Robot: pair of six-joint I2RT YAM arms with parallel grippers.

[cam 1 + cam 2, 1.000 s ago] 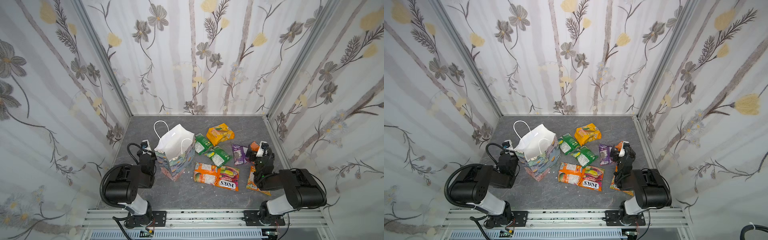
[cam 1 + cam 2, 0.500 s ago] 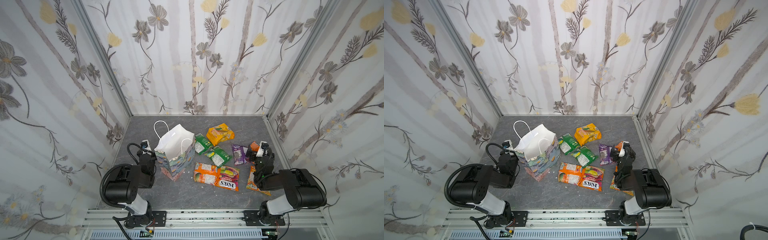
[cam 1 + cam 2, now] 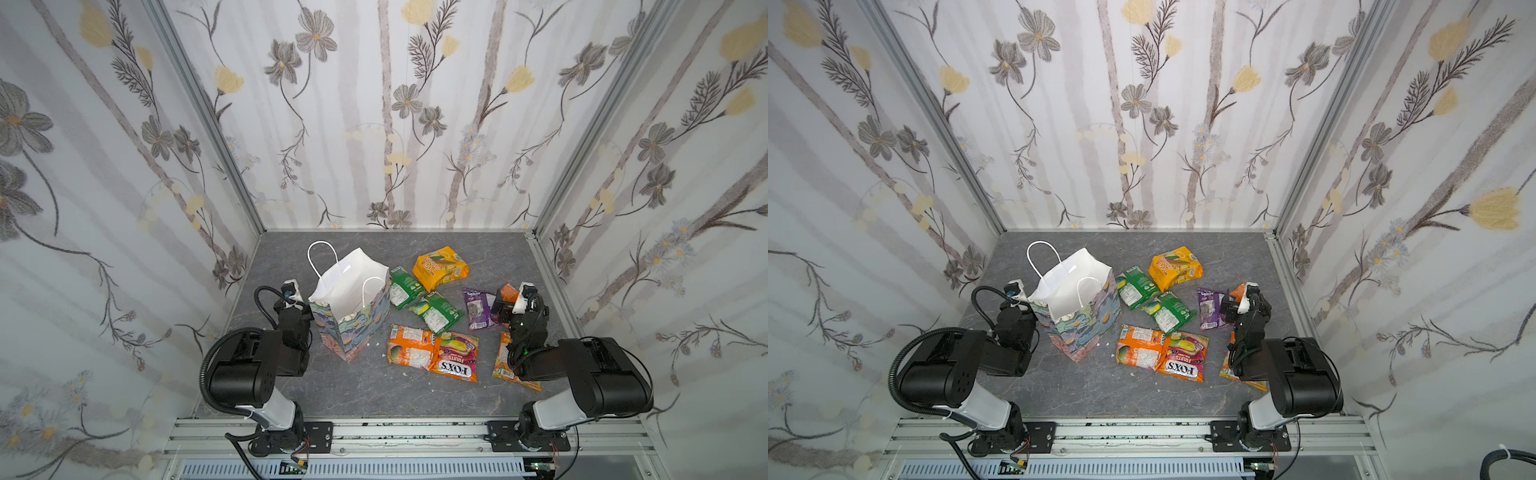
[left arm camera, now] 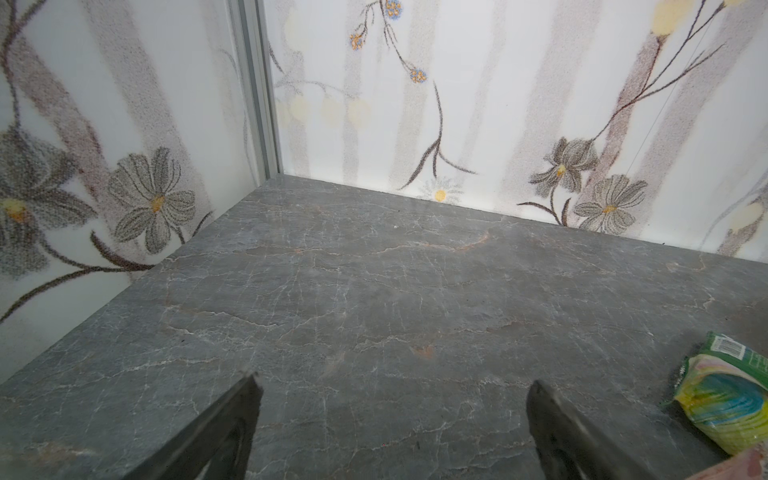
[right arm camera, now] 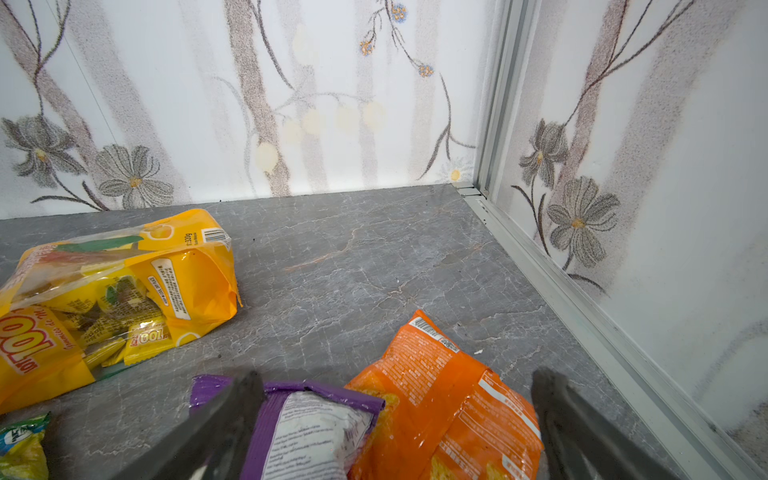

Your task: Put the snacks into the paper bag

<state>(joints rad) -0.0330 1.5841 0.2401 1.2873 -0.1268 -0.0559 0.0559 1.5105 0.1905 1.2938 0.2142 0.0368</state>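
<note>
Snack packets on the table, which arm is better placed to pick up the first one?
Right, probably. The right gripper hangs open over the purple packet and orange packet. The left gripper, also open, faces bare table beside the paper bag.

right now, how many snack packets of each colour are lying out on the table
orange packets: 3
green packets: 2
purple packet: 1
yellow packet: 1
pink FOX'S packet: 1
total: 8 in view, all outside the bag
</note>
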